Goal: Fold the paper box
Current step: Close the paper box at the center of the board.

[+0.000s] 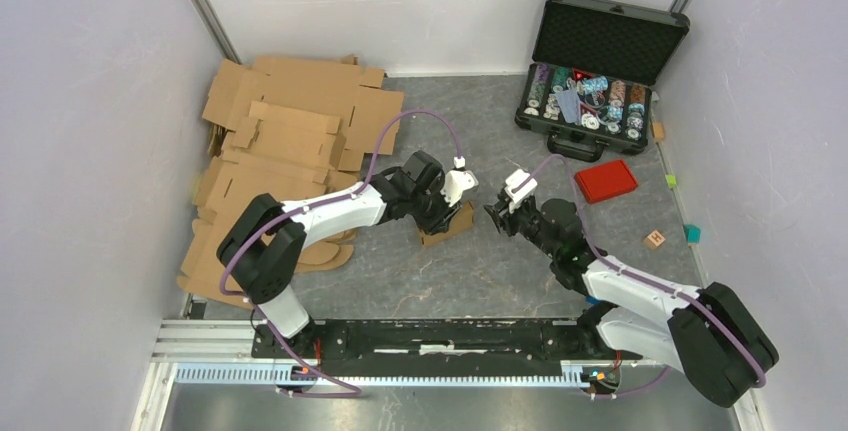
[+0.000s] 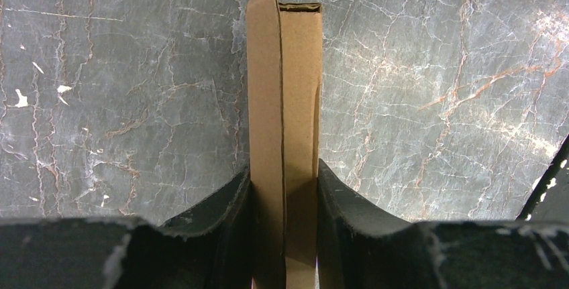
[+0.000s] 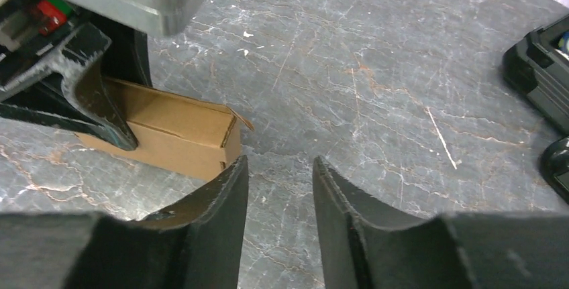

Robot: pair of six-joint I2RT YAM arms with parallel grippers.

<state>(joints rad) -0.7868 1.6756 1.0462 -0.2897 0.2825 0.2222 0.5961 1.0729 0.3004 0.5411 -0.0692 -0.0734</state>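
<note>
Two pincers here: my left pincer (image 2: 283, 171) clamps the paper box (image 2: 282, 88); my right pincer (image 3: 279, 165) stands open just beside that box.

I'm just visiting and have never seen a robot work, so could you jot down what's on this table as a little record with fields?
Job: folding the paper box
Left gripper: shut across the paper box, which rests on the table
Right gripper: open, holding nothing, beside the box's end
Far left: pile of flat cardboard sheets
Far right: open black case, red lid in front of it
</note>
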